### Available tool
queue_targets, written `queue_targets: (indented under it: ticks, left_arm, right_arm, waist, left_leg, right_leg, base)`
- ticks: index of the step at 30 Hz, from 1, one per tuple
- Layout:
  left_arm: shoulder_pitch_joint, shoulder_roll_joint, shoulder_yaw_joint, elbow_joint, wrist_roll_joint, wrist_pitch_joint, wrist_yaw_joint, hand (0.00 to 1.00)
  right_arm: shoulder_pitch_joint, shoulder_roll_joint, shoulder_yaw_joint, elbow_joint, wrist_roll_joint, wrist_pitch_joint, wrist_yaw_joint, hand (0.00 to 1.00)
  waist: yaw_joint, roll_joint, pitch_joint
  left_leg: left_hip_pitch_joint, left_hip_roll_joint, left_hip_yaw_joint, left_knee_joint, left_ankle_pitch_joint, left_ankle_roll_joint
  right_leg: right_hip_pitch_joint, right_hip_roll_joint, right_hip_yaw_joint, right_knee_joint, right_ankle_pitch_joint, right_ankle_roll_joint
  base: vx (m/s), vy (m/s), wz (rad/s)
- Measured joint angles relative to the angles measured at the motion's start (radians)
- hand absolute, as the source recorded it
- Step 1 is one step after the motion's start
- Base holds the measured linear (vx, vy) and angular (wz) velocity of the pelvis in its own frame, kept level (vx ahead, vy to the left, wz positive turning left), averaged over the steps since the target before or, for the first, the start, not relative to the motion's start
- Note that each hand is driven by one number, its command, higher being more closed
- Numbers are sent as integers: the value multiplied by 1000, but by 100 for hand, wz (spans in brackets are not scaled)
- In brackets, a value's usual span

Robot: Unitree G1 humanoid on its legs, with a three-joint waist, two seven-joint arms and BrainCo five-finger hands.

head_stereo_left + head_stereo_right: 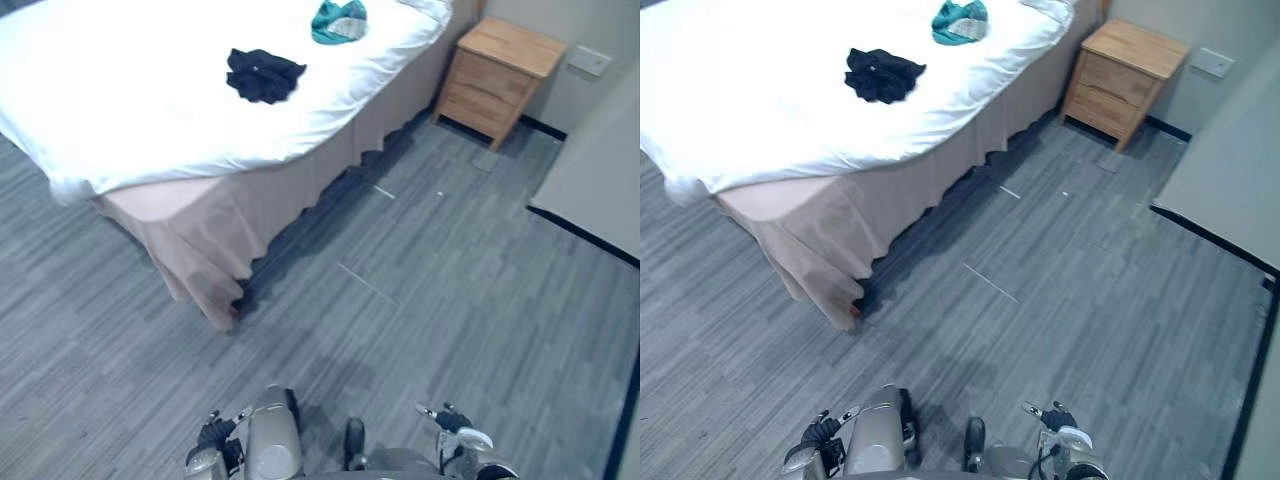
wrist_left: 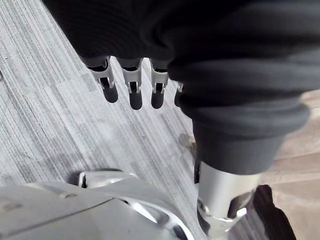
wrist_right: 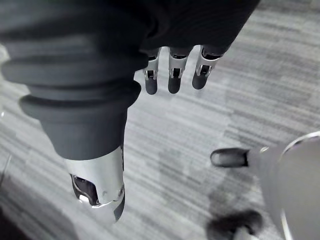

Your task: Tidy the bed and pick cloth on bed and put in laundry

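A bed with a white duvet (image 1: pixel 130 90) fills the upper left of the eye views. On it lie a crumpled black cloth (image 1: pixel 263 75) near the middle and a teal cloth (image 1: pixel 338 22) farther back toward the head end. Both cloths lie well ahead of me, across a stretch of floor. In its wrist view my left hand (image 2: pixel 131 92) hangs over the grey floor with straight fingers, holding nothing. My right hand (image 3: pixel 172 80) hangs the same way, open and empty above the floor.
A beige bed skirt (image 1: pixel 200 230) drops to the grey plank floor (image 1: pixel 420 270) at the bed's near corner. A wooden nightstand (image 1: pixel 500 78) stands beside the bed's head, at the back right. A grey panel (image 1: pixel 600 170) with a dark base edge runs along the right.
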Motion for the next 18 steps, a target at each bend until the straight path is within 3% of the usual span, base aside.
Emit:
queue_targets:
  ticks: [1, 2, 3, 4, 6, 7, 9, 10, 11, 13, 15, 16, 17, 18]
  left_arm:
    - [16, 17, 3, 23, 0, 6, -1, 0]
    - [20, 21, -2, 32, 1, 6, -2, 0]
    - [21, 27, -13, 43, 1, 6, -3, 0]
    - [15, 48, -46, 59, 2, 12, -3, 0]
    - [9, 67, -92, 58, 4, 21, -4, 0]
    - [8, 66, -105, 57, 13, 20, -5, 0]
    - [-4, 73, -108, 58, 22, 22, -3, 0]
    - [-8, 76, -108, 57, 22, 22, -3, 0]
    - [-10, 73, -108, 57, 22, 21, -3, 0]
    - [-7, 57, -102, 55, 22, 21, -4, 0]
    - [10, 48, -32, 50, 24, 21, -3, 0]
    - [26, 54, 5, 36, 24, 21, -3, 0]
    - [27, 42, 29, 29, 23, 20, -2, 0]
    - [27, 32, 44, 28, 21, 18, -2, 0]
  right_arm:
    - [14, 8, 2, 12, -17, 0, 0, 0]
    - [15, 7, 2, 16, -23, 0, 0, 0]
    - [23, 7, 1, 24, -33, -2, 0, 0]
    - [22, 10, -15, 32, -32, -3, 4, 0]
    - [17, 4, -6, 31, -48, -3, 2, 0]
    - [17, 4, -6, 31, -50, -6, 2, 0]
    - [15, 23, -9, 29, -50, -16, 4, 0]
    - [10, 35, -12, 28, -48, -21, 4, 0]
    - [10, 38, -18, 30, -47, -21, 4, 0]
    - [10, 45, -47, 29, -36, -20, 3, 0]
    - [14, 62, -43, 27, -19, -18, 2, 0]
    - [31, 82, -38, 28, -17, -17, 3, 0]
    - [32, 82, -40, 33, -13, -17, 4, 0]
    - [30, 77, -42, 32, -10, -20, 4, 0]
  waist:
    - [-3, -31, -21]
    - [-5, -36, -28]
    - [-7, -39, -31]
    - [-22, -54, -35]
    - [-39, -56, -33]
    - [-36, -50, -30]
    - [-32, -46, -31]
    - [-35, -51, -36]
    - [-34, -55, -40]
    - [-33, -64, -45]
    - [-23, -87, -59]
    - [-7, -127, -76]
    - [9, -118, -86]
    - [10, -104, -90]
  left_leg:
    - [31, -50, -13, -8, 10, 75]
    - [48, -70, -28, -32, 4, 65]
    - [80, -98, -62, -67, 5, 66]
    - [141, -149, -139, -109, 1, 62]
    - [231, -190, -229, -155, -5, 51]
    - [273, -196, -267, -168, -13, 39]
    - [329, -194, -354, -185, -26, 17]
    - [352, -192, -422, -195, -39, -5]
    - [353, -192, -444, -195, -44, -13]
    - [377, -187, -508, -194, -63, -45]
    - [410, -188, -527, -192, -87, -84]
    - [430, -203, -527, -190, -109, -117]
    - [444, -177, -527, -176, -133, -145]
    - [441, -157, -526, -166, -141, -157]
  right_leg:
    - [-7, -46, -19, 132, -71, 67]
    - [-53, -66, -37, 250, -86, 94]
    - [-137, -93, -47, 478, -81, 112]
    - [-271, -166, -54, 821, -2, 189]
    - [-322, -232, -76, 943, -25, 176]
    - [-336, -256, -89, 923, -49, 171]
    - [-367, -253, -66, 782, -70, 164]
    - [-390, -232, 21, 602, -66, 168]
    - [-398, -227, 64, 536, -61, 171]
    - [-425, -209, 202, 359, 25, 160]
    - [-426, -207, 234, 257, 186, 140]
    - [-429, -221, 221, 234, 313, 123]
    - [-394, -218, 187, 233, 238, 121]
    - [-377, -202, 171, 210, 234, 115]
  base:
    - [563, 211, 58]
    - [558, 233, 76]
    - [494, 279, 117]
    - [491, 254, 141]
    - [547, 170, 177]
    - [596, 46, 181]
    - [505, -77, 153]
    - [410, -147, 141]
    - [396, -169, 151]
    - [362, -251, 122]
    - [398, -334, 87]
    - [334, -360, 43]
    - [382, -421, 30]
    - [260, -311, 18]
